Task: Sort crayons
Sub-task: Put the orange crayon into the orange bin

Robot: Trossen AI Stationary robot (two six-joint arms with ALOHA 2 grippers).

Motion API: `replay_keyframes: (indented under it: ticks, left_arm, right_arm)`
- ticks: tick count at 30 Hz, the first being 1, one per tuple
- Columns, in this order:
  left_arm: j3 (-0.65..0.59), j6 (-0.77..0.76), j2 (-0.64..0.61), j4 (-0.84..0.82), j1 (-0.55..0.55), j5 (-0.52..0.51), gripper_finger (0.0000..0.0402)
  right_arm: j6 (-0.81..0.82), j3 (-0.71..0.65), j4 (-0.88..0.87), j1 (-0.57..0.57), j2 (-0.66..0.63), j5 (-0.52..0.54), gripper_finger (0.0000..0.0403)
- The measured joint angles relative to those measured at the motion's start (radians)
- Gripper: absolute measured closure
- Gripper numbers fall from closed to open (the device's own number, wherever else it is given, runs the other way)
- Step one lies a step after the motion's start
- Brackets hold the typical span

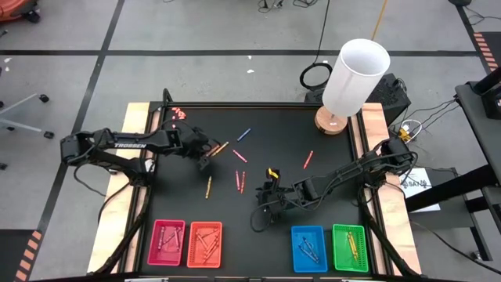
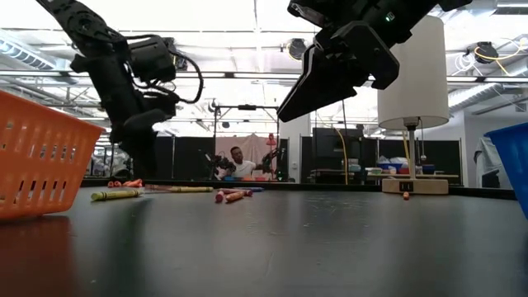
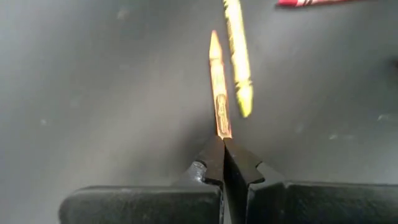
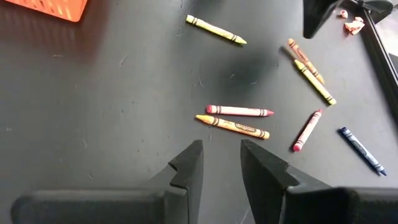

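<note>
Orange crayon [image 3: 218,87] is lying on the black surface [image 1: 329,188] near its far-left corner, one end below the closed left pincer [image 3: 223,144]. A yellow crayon [image 3: 239,56] is close beside it, so a straight lift is advisable. Right pincer [image 4: 221,157] is hanging apart, empty, above mid-surface.

The table top [image 1: 329,141] is black, smooth and a bit shiny. Its side edges [image 1: 135,125] look like pale wood. The crayons [image 4: 239,111] have paper wraps. The orange tray [image 1: 205,244] looks like plastic with little holes.
</note>
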Motion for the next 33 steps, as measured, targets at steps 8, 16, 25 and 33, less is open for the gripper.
replay_keyframes:
  ticks: [8,16,25,33]
  left_arm:
    - [0.0,-0.023,0.005,-0.078,0.0,-0.031,0.0401]
    - [0.0,-0.004,0.006,0.06,-0.039,-0.06,0.0357]
    - [0.0,-0.007,0.118,0.149,-0.102,-0.179,0.0218]
    - [0.0,-0.032,0.2,0.223,-0.144,-0.29,0.0187]
  right_arm:
    - [0.001,0.0,0.0,0.0,0.0,0.0,0.0312]
    - [0.0,0.0,0.0,0.0,0.0,0.0,0.0312]
    - [0.001,0.0,0.0,0.0,0.0,0.0,0.0312]
    - [0.001,0.0,-0.001,0.0,0.0,0.0,0.0312]
